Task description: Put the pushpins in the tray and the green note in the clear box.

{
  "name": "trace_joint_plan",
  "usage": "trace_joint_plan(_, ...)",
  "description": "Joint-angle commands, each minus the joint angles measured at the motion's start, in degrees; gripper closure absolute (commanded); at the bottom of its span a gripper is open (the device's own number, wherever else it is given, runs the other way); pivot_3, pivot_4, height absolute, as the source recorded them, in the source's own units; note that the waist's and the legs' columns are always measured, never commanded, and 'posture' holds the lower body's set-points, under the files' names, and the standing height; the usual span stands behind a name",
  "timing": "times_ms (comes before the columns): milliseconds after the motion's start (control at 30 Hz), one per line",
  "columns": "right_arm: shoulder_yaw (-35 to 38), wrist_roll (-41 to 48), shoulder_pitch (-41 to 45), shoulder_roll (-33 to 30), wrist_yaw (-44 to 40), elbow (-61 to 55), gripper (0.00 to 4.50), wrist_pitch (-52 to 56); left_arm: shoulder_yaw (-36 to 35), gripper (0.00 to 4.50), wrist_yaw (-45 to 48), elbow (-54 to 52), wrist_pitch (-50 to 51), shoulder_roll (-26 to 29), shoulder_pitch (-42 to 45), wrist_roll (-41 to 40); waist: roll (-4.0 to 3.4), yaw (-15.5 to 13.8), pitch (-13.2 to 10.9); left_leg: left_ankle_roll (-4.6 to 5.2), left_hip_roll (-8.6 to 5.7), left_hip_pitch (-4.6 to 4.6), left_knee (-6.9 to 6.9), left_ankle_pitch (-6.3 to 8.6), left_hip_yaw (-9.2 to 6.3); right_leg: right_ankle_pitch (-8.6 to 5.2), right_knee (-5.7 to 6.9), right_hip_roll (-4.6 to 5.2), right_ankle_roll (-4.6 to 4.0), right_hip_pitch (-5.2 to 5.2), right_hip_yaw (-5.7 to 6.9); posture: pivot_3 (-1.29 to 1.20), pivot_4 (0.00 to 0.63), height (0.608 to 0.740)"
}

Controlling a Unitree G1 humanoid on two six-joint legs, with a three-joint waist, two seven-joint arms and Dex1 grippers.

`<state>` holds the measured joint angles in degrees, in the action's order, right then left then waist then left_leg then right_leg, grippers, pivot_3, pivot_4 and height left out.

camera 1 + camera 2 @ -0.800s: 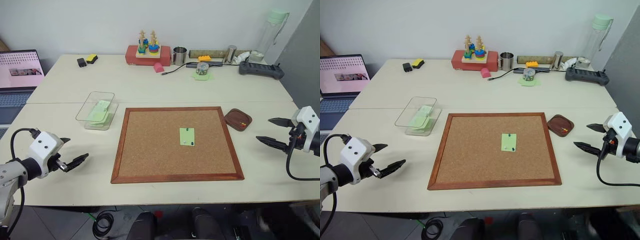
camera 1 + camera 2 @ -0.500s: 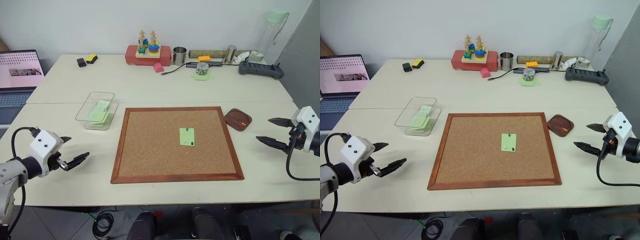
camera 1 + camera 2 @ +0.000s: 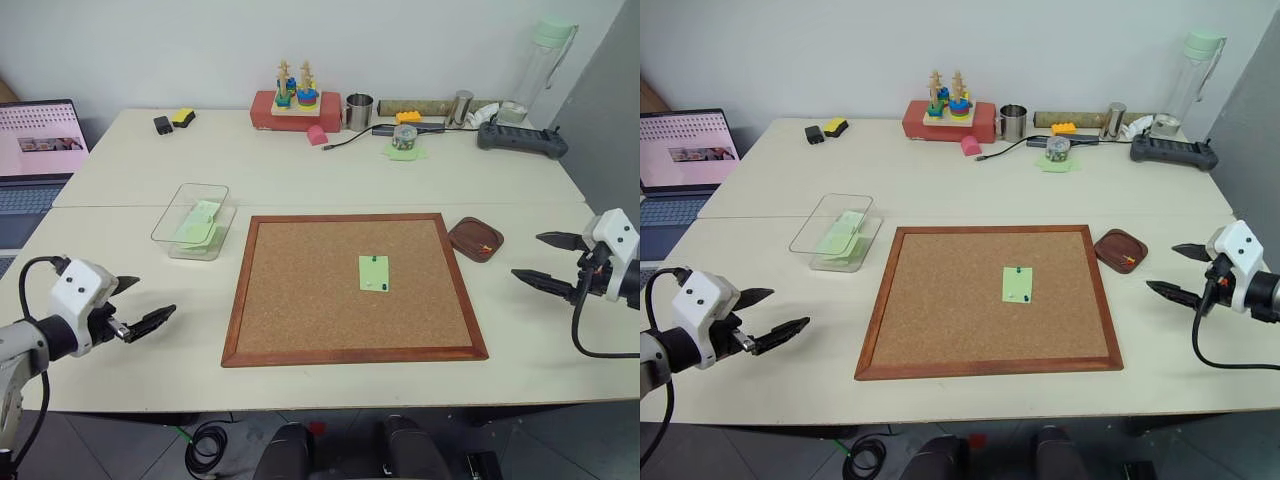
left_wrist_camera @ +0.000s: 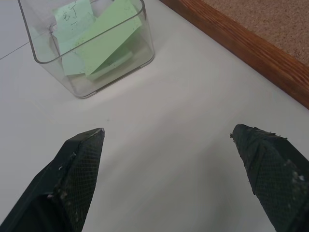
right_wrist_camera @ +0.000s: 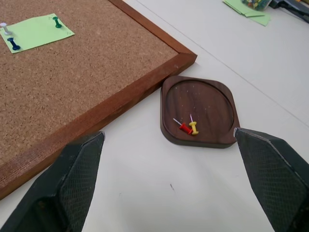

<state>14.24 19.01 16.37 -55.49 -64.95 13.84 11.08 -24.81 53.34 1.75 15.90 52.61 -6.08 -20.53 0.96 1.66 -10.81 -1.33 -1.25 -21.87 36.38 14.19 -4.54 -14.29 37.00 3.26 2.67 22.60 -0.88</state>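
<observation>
The task's own moves are all still to do. The green note [image 3: 373,272] lies pinned near the middle of the cork board [image 3: 300,345], with the pushpins [image 5: 57,21] stuck through it: a green one at one edge and a dark one at the opposite edge, beside a pale third head.

The tray [image 5: 217,96] sits on the surface [image 3: 300,180] just off the board's right corner, touching or nearly touching the frame. It already holds a red pin and a yellow pin [image 5: 193,127], but not the three from the note. The clear box [image 3: 192,220] stands apart from the board's left side and holds several green papers.

The left gripper [image 3: 133,308] hovers above the bare surface on the near left, jaws spread wide and empty, well apart from the box. The right gripper [image 3: 548,262] hangs on the right, just beyond the tray, likewise spread and holding nothing.

So all three pins must come out and go to the tray, and then the note must go to the box.
</observation>
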Motion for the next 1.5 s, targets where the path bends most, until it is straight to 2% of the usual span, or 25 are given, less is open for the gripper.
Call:
trace_joint_plan(33,0.5,0.1,0.5,-0.5,-0.3,-0.7,0.0,-0.6,-1.7,0.01,0.3,-3.0,0.7,0.3,0.9,-1.7,0.0,0.0,0.0,0.0,0.0,0.0,0.0,0.0,0.01,0.0,0.0,0.0,0.0,0.0,0.01,0.0,0.15,0.74)
trace_joint_plan(267,0.9,0.4,-0.1,-0.5,-0.2,-1.6,0.0,-0.3,-0.7,0.01,0.6,-4.6,2.0,0.3,3.2,-2.9,0.0,0.0,0.0,0.0,0.0,0.0,0.0,0.0,0.03,0.01,0.02,-0.01,-0.01,0.0,0.0,0.0,0.15,0.74)
trace_joint_plan(367,1.4,0.9,-1.0,-0.5,0.0,-3.1,0.0,0.2,0.5,0.37,1.7,-6.5,2.5,0.3,4.7,-4.1,0.0,0.0,0.0,0.0,-0.01,0.0,0.0,0.0,0.07,0.01,0.01,-0.01,0.0,-0.01,0.0,0.0,0.15,0.74)
trace_joint_plan(567,1.1,3.9,-2.8,0.8,0.1,-11.0,0.0,4.4,9.3,1.47,3.4,-13.3,4.7,-0.2,10.8,-4.0,0.0,0.0,0.0,0.0,-0.02,-0.01,0.02,0.0,0.08,0.02,0.03,-0.02,0.01,-0.02,-0.01,0.0,0.15,0.74)
trace_joint_plan(733,0.3,6.3,-4.5,2.3,0.9,-18.7,0.0,8.5,17.7,2.54,3.4,-16.1,5.6,-2.8,15.6,-2.6,0.0,0.0,0.0,-0.01,-0.02,-0.01,0.05,-0.01,0.08,0.05,0.04,-0.07,0.06,-0.05,-0.01,0.0,0.15,0.74)
trace_joint_plan(767,-0.1,6.8,-4.8,2.6,1.1,-20.4,0.0,9.3,19.5,2.64,3.3,-16.1,5.6,-3.9,16.4,-2.3,0.0,0.0,0.0,-0.01,-0.02,-0.01,0.05,-0.01,0.09,0.05,0.05,-0.07,0.06,-0.05,-0.02,0.0,0.15,0.74)
trace_joint_plan(900,-2.6,8.3,-4.8,4.6,2.2,-25.9,0.0,12.0,27.9,3.47,2.3,-13.9,3.4,-9.3,20.0,2.0,-0.01,0.0,0.0,0.0,-0.03,-0.02,0.07,-0.01,0.07,0.05,0.06,-0.09,0.06,-0.06,0.0,0.0,0.15,0.74)
trace_joint_plan(1000,-5.4,8.1,-3.3,6.3,2.9,-27.2,0.0,12.9,32.5,3.95,1.9,-10.7,0.9,-13.3,22.2,5.2,0.0,-0.1,0.0,0.0,-0.04,0.0,0.21,-0.01,0.07,0.07,0.06,-0.11,0.11,-0.15,0.02,0.0,0.15,0.74)
trace_joint_plan(1067,-7.9,7.4,-1.5,7.8,3.3,-27.2,0.0,12.9,34.7,4.44,1.5,-6.9,-1.2,-16.4,23.7,6.7,0.01,0.0,0.0,0.0,-0.04,-0.02,0.28,-0.01,0.07,0.09,0.04,-0.12,0.15,-0.18,0.01,0.0,0.15,0.74)
trace_joint_plan(1267,-15.2,3.5,6.3,13.4,5.8,-22.3,0.0,12.2,36.6,4.44,1.3,3.3,-6.0,-22.6,26.5,9.0,0.01,0.1,0.0,0.0,-0.05,-0.03,0.41,0.0,0.06,0.14,0.07,-0.12,0.2,-0.21,0.01,0.0,0.15,0.74)
trace_joint_plan(1500,-22.9,-4.4,18.3,22.6,7.1,-5.9,0.0,6.1,37.8,4.44,1.5,11.0,-10.8,-25.4,28.3,12.0,0.01,-0.1,0.0,0.0,-0.09,-0.02,0.48,-0.01,0.01,0.17,0.06,-0.11,0.22,-0.25,0.03,0.0,0.15,0.74)
